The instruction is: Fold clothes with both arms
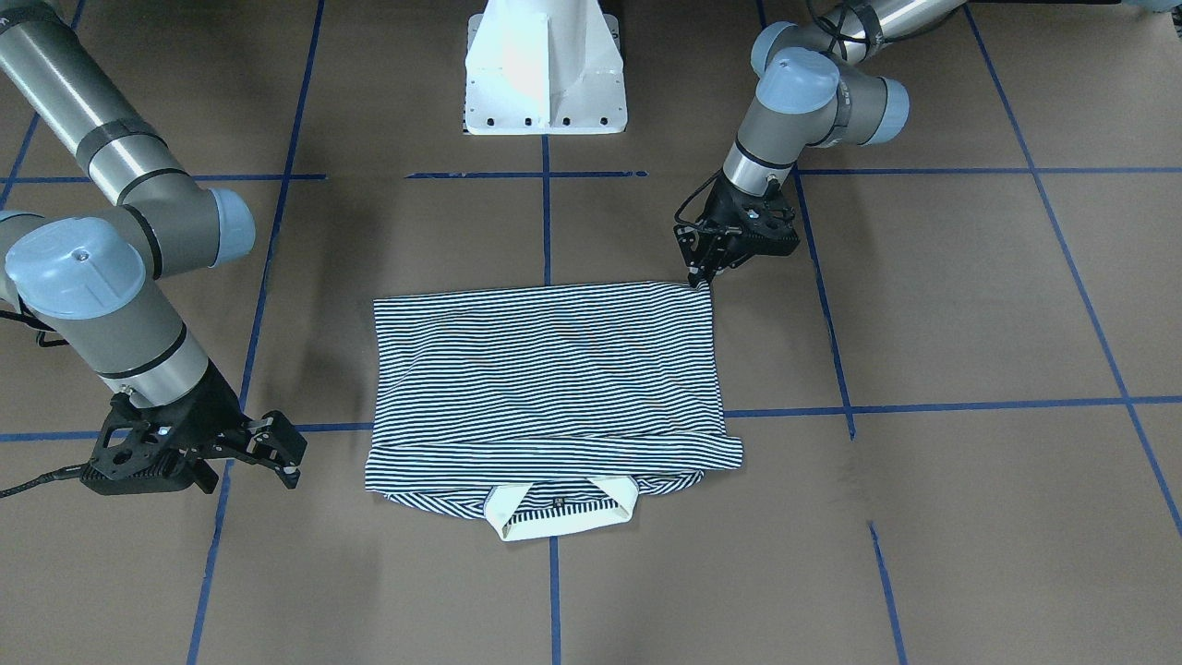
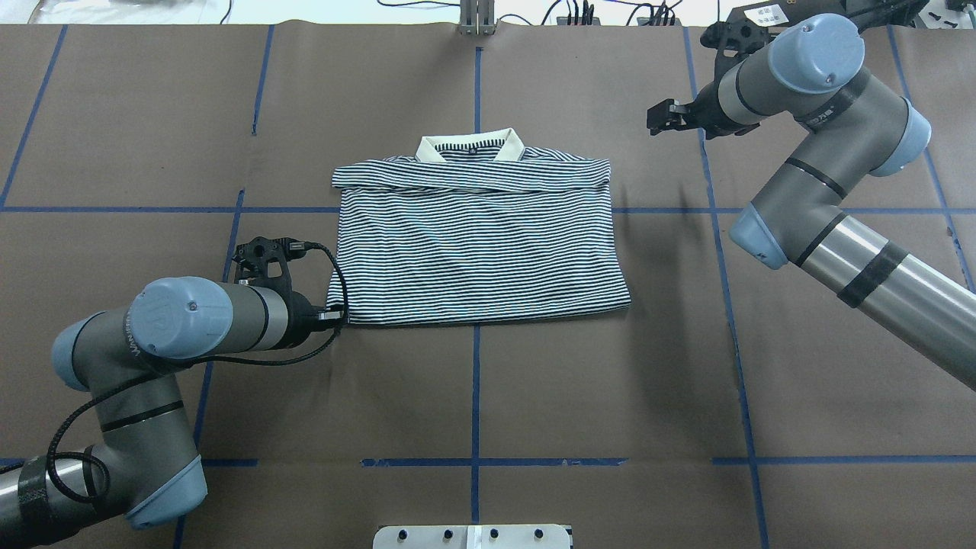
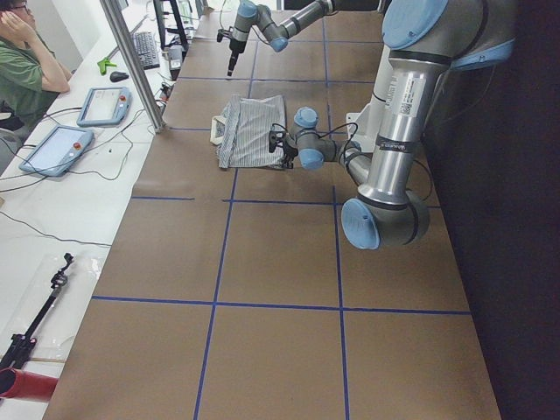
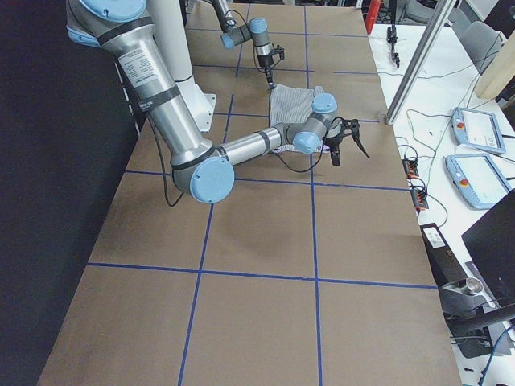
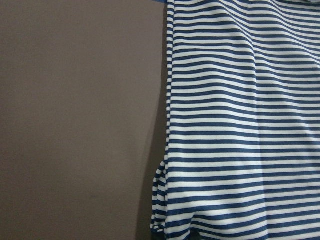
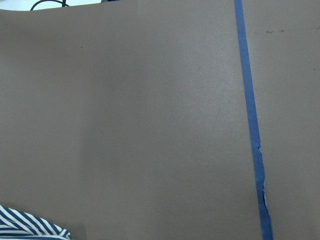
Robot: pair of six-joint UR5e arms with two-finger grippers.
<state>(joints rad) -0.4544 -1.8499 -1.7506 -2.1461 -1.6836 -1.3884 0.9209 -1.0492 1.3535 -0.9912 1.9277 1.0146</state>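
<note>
At shirt (image 1: 545, 360) corner, L hand (image 1: 695, 274) pinches it; R hand (image 1: 297, 459) splayed.

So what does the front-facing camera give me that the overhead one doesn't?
Front-facing only: the left end effector's tips down at the shirt's robot-side corner, which the overhead hides under the wrist. It also shows more of the white pedestal. Overhead only: the cables beyond the table's far edge. Both: the folded striped shirt, its white collar toward the operators' side, and the right end effector off the fabric.
</note>
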